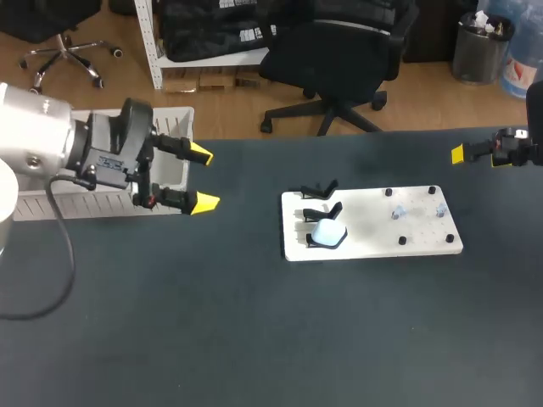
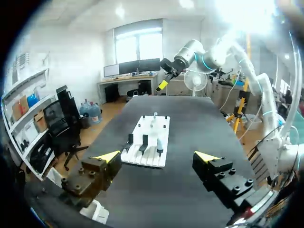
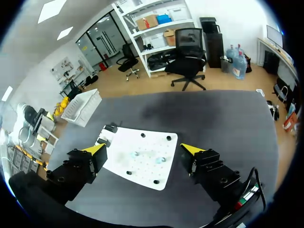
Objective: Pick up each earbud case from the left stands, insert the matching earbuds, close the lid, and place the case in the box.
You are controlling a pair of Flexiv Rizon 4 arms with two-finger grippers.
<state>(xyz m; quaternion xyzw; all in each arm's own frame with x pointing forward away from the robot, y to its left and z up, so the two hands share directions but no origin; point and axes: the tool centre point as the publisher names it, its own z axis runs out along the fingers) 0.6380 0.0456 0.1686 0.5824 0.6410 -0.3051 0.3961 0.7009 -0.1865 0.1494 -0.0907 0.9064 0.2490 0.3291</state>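
A white board (image 1: 424, 242) lies right of the table's middle. Black stands (image 1: 316, 188) line its left end, and a pale blue earbud case (image 1: 327, 234) sits on the nearest stand. Two small earbuds (image 1: 399, 214) (image 1: 440, 209) rest on pegs at its right half. My left gripper (image 1: 202, 180) hovers open and empty over the table's left, well away from the board; its wrist view shows the board (image 2: 151, 129) and case (image 2: 160, 144) far ahead. My right gripper (image 1: 475, 155) hangs open at the far right edge, above and beyond the board (image 3: 152, 173) and earbuds (image 3: 136, 153).
A white slatted box (image 1: 174, 174) stands at the table's left rear corner, just behind my left gripper, and is also seen as the box (image 3: 84, 107) in the right wrist view. Dark tabletop (image 1: 254, 339) stretches in front of the board.
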